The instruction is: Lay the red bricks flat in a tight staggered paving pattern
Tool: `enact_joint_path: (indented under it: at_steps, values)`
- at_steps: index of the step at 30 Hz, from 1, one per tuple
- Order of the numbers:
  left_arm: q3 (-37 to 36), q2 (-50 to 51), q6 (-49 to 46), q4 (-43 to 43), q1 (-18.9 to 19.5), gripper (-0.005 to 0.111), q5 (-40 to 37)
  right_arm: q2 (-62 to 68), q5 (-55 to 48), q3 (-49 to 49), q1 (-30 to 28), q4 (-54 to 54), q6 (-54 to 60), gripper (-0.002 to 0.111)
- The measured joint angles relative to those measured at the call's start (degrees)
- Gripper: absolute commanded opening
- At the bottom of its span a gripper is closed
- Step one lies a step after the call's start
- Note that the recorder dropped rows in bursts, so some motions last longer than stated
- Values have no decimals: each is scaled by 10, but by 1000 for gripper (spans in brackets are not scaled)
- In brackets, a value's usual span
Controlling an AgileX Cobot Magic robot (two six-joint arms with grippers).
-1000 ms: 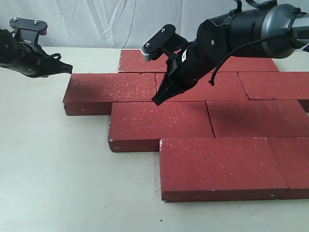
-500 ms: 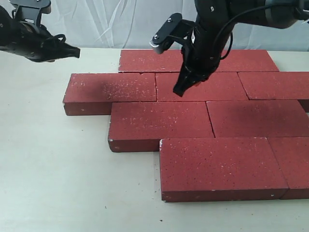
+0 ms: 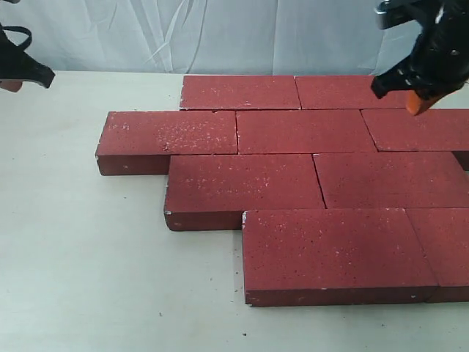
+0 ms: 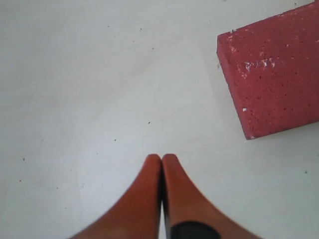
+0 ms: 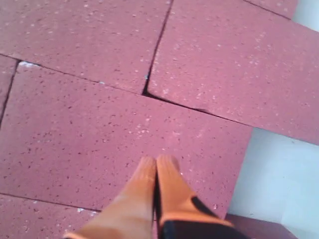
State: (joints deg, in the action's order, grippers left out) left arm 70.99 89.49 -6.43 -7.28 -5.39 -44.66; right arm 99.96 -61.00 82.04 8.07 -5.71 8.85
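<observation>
Nine red bricks lay flat on the table in the exterior view, set in four staggered rows with tight joints and filling the middle and right of the scene.

Left wrist view: the left gripper was fully closed, its orange fingertips pressed together and holding nothing. It hung over bare table, with one brick corner off to the side.

Right wrist view: the right gripper was likewise closed and empty. It was poised above the brick surface near a junction of three bricks, where a small dark gap showed.
</observation>
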Motion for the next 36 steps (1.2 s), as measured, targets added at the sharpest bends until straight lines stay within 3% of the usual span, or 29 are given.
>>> enact_joint_path:
  at_steps: [7, 20, 27, 36]
  values:
    - [-54, -72, 0, 25, 0, 0, 69, -111, 123, -131, -55, 9, -2, -1]
    - [-228, -268, 0, 87, 0, 0, 190, -301, 337, -328, -61, 25, -2, -1]
    - [-343, -447, 0, 120, 0, 0, 217, -335, 362, -347, -61, 33, -2, -1]
    - [-408, -615, 0, 209, 0, 0, 214, -335, 363, -347, -61, 34, -2, -1]
